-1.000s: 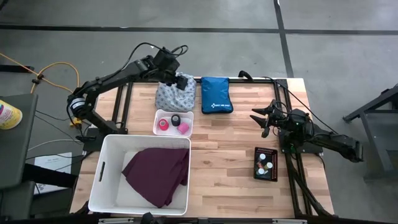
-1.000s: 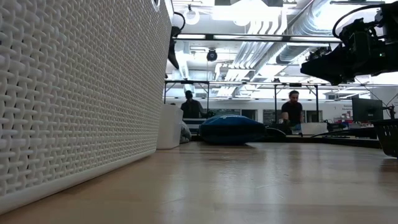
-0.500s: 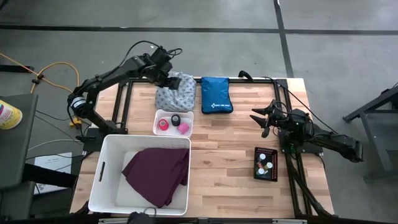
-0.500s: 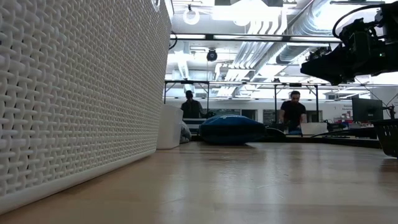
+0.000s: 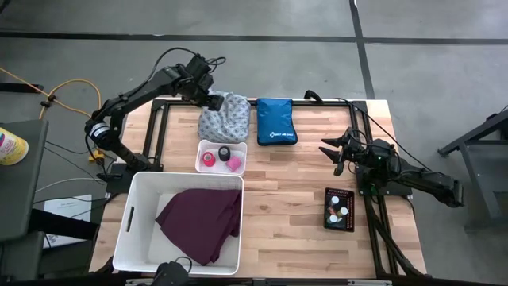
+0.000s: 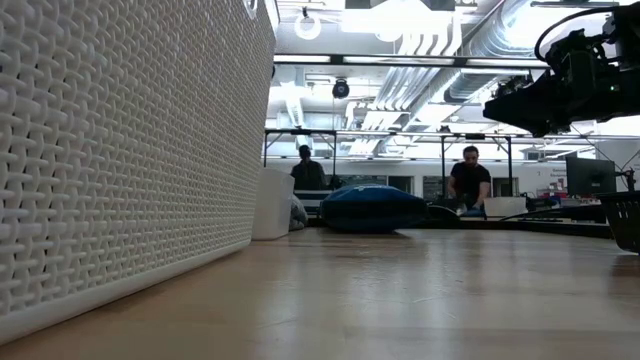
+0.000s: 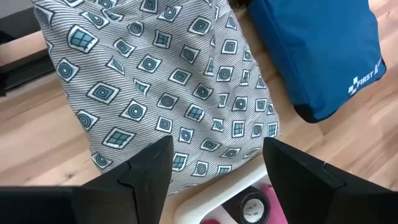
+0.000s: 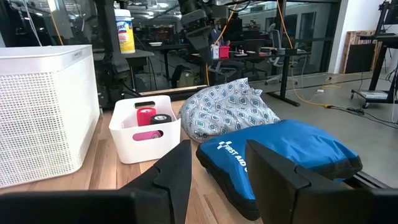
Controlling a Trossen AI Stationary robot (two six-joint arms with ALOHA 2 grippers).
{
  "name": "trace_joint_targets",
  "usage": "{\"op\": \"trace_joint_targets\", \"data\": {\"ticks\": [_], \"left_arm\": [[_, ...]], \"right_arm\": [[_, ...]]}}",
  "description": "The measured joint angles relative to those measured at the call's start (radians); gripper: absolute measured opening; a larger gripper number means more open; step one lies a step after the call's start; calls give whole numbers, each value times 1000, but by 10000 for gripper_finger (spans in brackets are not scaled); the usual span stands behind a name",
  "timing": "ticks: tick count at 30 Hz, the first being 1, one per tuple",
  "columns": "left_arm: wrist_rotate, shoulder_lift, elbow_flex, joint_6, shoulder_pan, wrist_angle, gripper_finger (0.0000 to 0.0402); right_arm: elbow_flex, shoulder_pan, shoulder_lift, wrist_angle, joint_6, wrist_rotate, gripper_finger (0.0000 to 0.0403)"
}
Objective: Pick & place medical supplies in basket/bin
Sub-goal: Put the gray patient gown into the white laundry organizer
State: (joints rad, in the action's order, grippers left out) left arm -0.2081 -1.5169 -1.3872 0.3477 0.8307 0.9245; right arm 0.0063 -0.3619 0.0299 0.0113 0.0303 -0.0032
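The grey-white patterned cloth (image 5: 226, 119) lies bunched on the table at the far left, its near edge against the small white tray (image 5: 201, 148). The tray holds pink and black tape rolls (image 5: 221, 157). My left gripper (image 5: 213, 100) hovers open above the cloth's far-left part (image 7: 168, 93) and touches nothing. A purple cloth (image 5: 200, 221) lies in the big white basket (image 5: 131, 218). Vials sit in a small black bin (image 5: 340, 209). My right gripper (image 5: 337, 153) waits open at the right, level above the table.
A blue zip pouch (image 5: 275, 121) lies right beside the patterned cloth. In the low view the basket wall (image 6: 120, 150) fills the left side. People sit at desks beyond the far edge. Bare wood lies between the basket and the black bin.
My left gripper has swung toward the table's left edge above the patterned cloth, sinking a little and tipping further down, and has stayed open. The cloth has not moved.
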Motion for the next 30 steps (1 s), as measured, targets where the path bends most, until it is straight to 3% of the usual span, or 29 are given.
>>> {"op": "trace_joint_targets", "data": {"ticks": [6, 15, 21, 25, 30], "left_arm": [[5, 0, 0, -41, -3, 14, 240], [194, 0, 0, -41, 32, 81, 240], [203, 0, 3, 5, 31, 99, 243], [233, 0, 3, 20, 32, 114, 273], [248, 0, 3, 21, 32, 115, 344]], "right_arm": [[0, 0, 0, 0, 0, 0, 138], [0, 0, 0, 0, 0, 0, 138], [0, 0, 0, 0, 0, 0, 138], [0, 0, 0, 0, 0, 0, 138], [0, 0, 0, 0, 0, 0, 138]]}}
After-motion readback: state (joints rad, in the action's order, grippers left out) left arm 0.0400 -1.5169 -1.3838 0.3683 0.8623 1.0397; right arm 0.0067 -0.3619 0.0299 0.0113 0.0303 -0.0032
